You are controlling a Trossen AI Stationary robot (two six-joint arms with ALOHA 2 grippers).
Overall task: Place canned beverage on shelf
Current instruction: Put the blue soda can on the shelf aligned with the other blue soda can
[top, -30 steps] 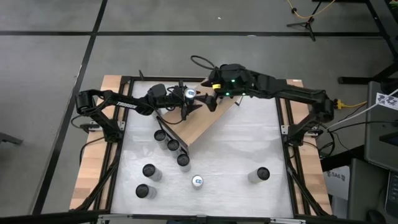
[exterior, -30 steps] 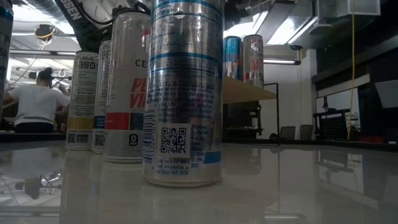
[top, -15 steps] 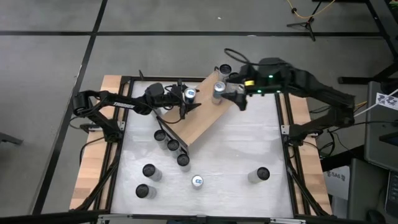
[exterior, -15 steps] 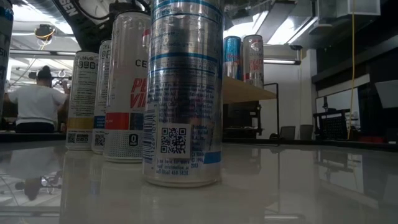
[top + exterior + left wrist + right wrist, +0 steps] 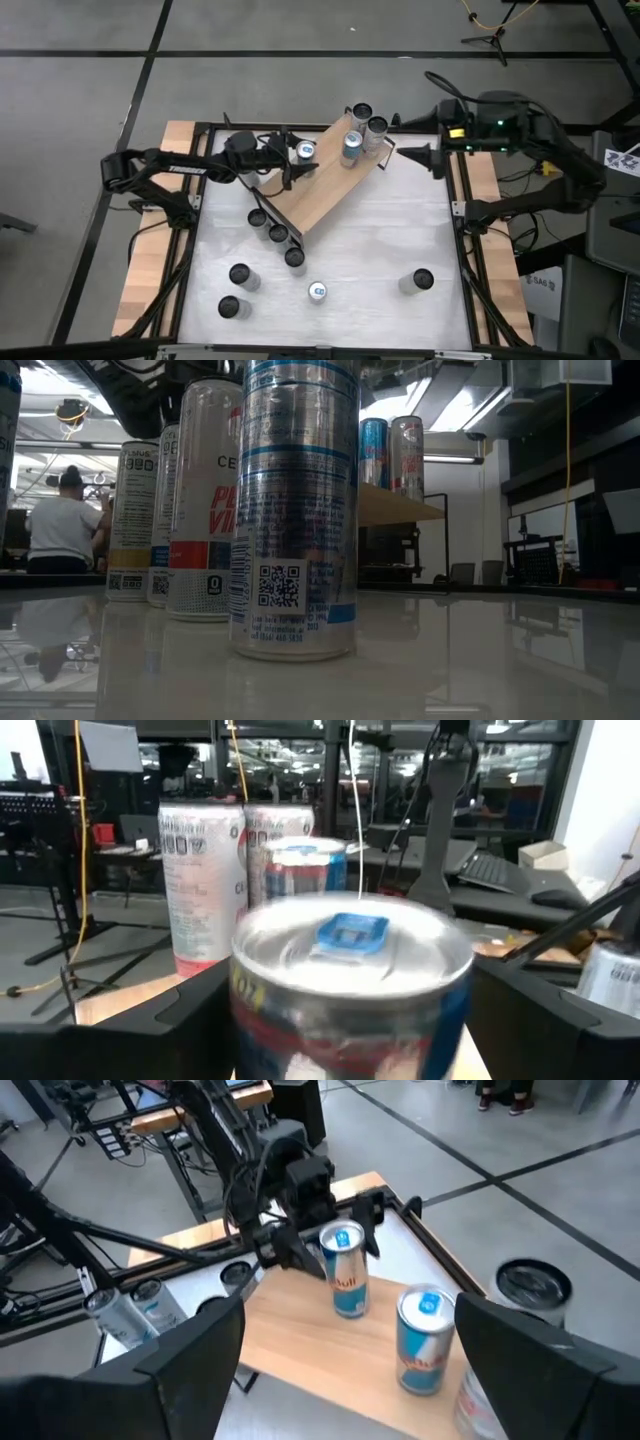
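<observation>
The left hand [image 5: 291, 165] was clamped on an upright blue-tabbed can [image 5: 304, 151], held over the near end of the shelf [image 5: 325, 185], a slanted wooden board whose long axis ran away toward three cans [image 5: 362, 131] at its far end. The right hand [image 5: 422, 152], spread and empty, hung beyond that far end
</observation>
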